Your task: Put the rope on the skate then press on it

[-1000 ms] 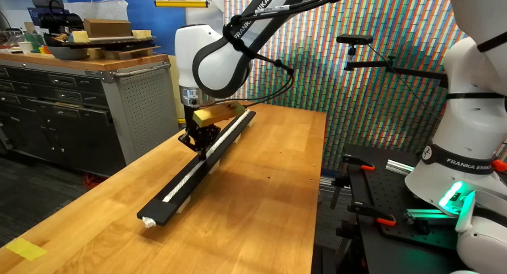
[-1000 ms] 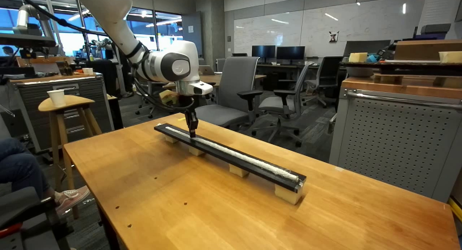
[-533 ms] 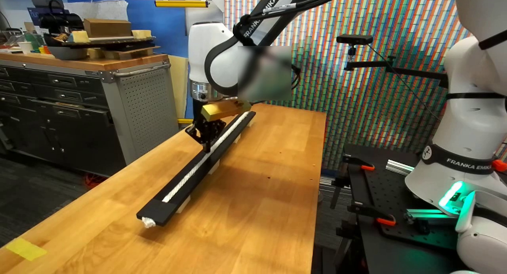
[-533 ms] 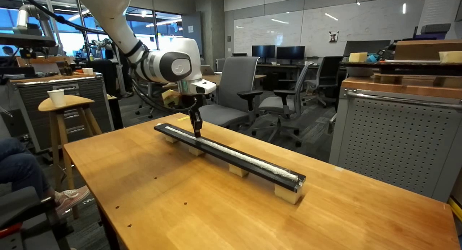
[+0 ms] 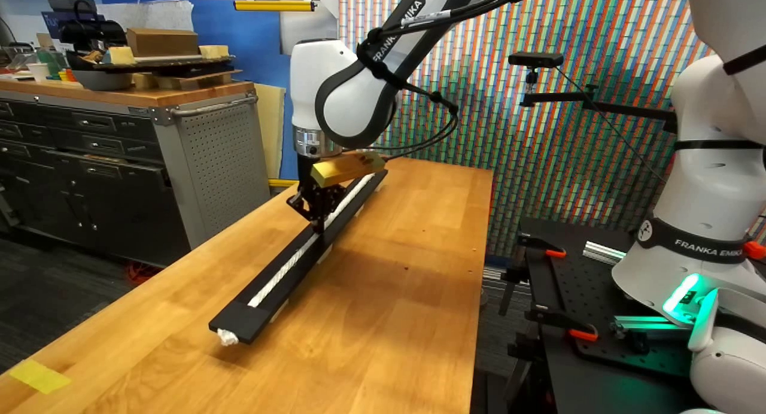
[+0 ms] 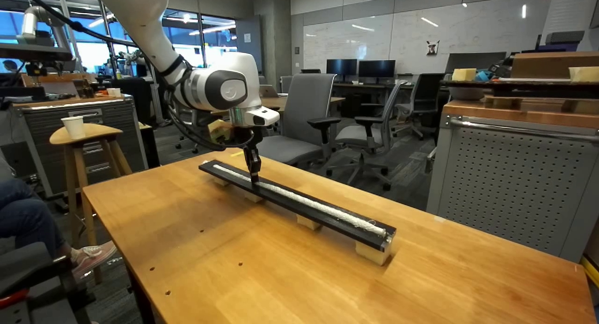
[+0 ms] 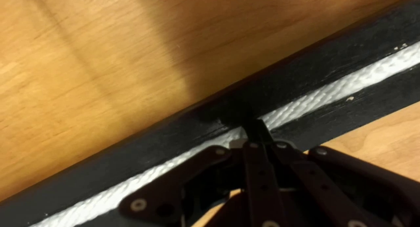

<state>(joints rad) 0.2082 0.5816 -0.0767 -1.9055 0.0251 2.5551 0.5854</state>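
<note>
One gripper (image 7: 256,127), jaws together and holding nothing, stands tip-down on the rope (image 7: 295,109), which lies lengthwise in the skate (image 7: 147,152). Rope extends past the gripper both ways; the next press should follow this long axis.

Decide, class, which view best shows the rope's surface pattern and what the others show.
The wrist view: the rope lies close there, its slanted ridges clear, though the gripper hides part. Both exterior views show it smaller, but more of its length along the black rail.
</note>
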